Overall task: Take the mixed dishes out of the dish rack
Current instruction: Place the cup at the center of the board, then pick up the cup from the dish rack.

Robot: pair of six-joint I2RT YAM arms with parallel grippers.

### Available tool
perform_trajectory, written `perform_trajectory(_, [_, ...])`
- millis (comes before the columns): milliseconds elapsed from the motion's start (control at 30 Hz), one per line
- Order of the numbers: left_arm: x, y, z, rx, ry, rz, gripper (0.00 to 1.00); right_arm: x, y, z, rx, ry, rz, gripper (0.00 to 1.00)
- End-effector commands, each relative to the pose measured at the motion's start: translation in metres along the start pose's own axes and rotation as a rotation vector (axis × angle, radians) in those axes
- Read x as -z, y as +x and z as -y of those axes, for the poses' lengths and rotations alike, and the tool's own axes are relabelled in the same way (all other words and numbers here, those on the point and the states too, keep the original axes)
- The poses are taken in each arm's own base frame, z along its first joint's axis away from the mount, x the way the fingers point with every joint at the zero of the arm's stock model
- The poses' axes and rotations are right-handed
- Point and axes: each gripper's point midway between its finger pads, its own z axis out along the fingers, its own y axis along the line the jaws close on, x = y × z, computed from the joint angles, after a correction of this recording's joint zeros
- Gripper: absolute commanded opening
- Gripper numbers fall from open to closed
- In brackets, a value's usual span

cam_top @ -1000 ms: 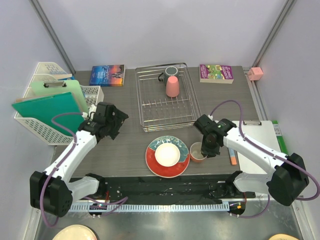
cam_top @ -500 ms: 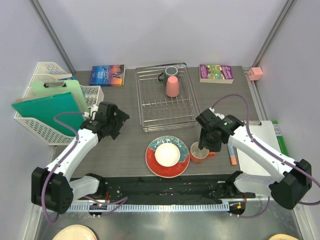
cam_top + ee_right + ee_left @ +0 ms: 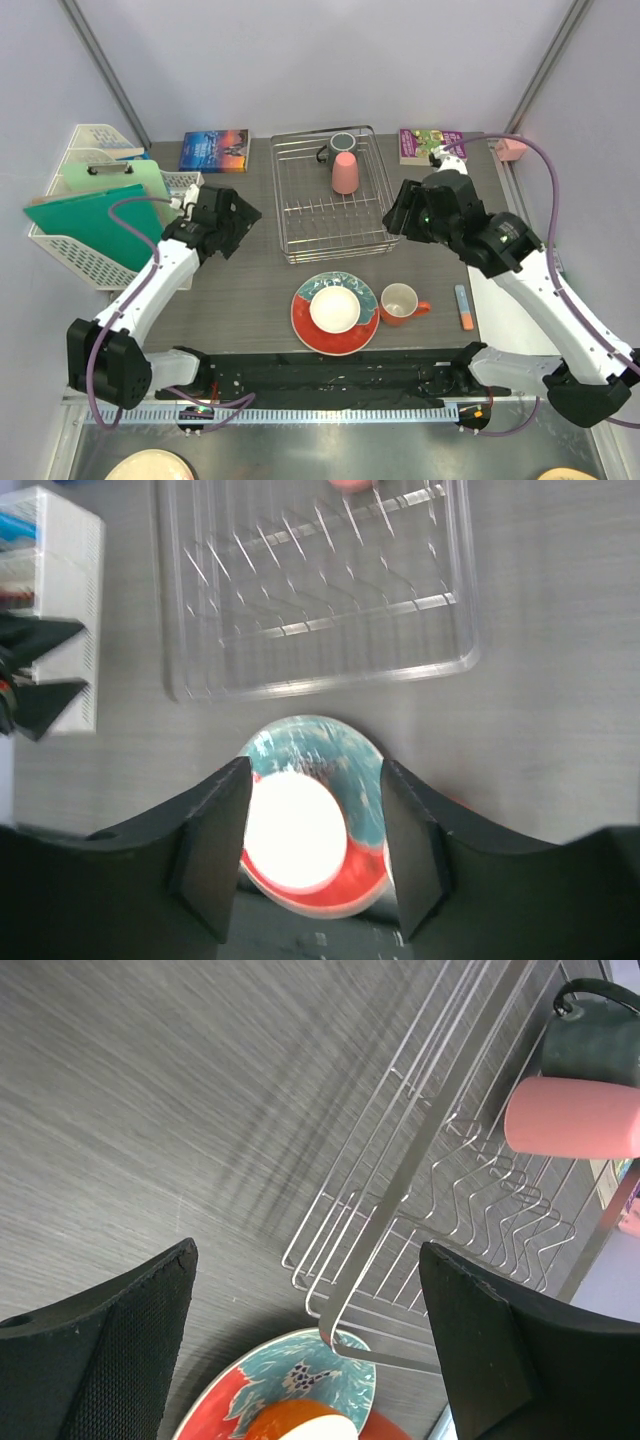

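Three pieces look unloaded: the orange mug (image 3: 400, 302) sits on the tabletop (image 3: 240, 290) just beside the plate (image 3: 305, 322), which carries the bowl (image 3: 334, 309). The rack (image 3: 300, 225) holds only the pink cup (image 3: 345, 173) and grey mug (image 3: 340, 145), at its far end. The right tool (image 3: 398, 215) hovers by the rack's right edge and the left tool (image 3: 240, 215) off its left side, both spread and empty. Next up is probably reaching in for the pink cup.

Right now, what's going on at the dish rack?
Both arms are empty: right gripper open to the right of the dish rack, left gripper open to its left. The teal plate, small bowl on it, and the orange mug sit on the table. The pink cup and dark grey mug are in the rack.
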Motion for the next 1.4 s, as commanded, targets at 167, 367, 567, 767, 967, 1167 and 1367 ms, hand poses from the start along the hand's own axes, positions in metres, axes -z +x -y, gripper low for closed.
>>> perform_trajectory(167, [0.004, -0.005, 0.011, -0.107, 0.013, 0.006, 0.91, -0.142, -0.063, -0.051, 0.088, -0.045, 0.357, 0.74])
perform_trajectory(367, [0.012, 0.003, 0.014, -0.131, 0.076, -0.028, 0.92, -0.209, -0.107, -0.064, 0.362, 0.162, 0.366, 0.84])
perform_trajectory(567, [0.021, 0.009, 0.017, -0.217, 0.171, -0.041, 0.97, -0.270, -0.120, -0.036, 0.348, 0.253, 0.379, 0.90])
perform_trajectory(767, [0.028, 0.012, 0.018, -0.213, 0.246, -0.022, 0.99, -0.308, -0.113, -0.029, 0.365, 0.239, 0.417, 0.91])
perform_trajectory(967, [0.032, 0.014, 0.011, -0.213, 0.248, -0.021, 0.99, -0.337, -0.099, -0.032, 0.380, 0.211, 0.378, 0.91])
perform_trajectory(1167, [0.030, 0.014, 0.004, -0.207, 0.242, 0.000, 0.99, -0.351, -0.092, -0.030, 0.358, 0.201, 0.360, 0.90])
perform_trajectory(1367, [0.028, 0.015, 0.003, -0.214, 0.231, -0.007, 0.99, -0.348, -0.095, -0.025, 0.315, 0.200, 0.385, 0.90])
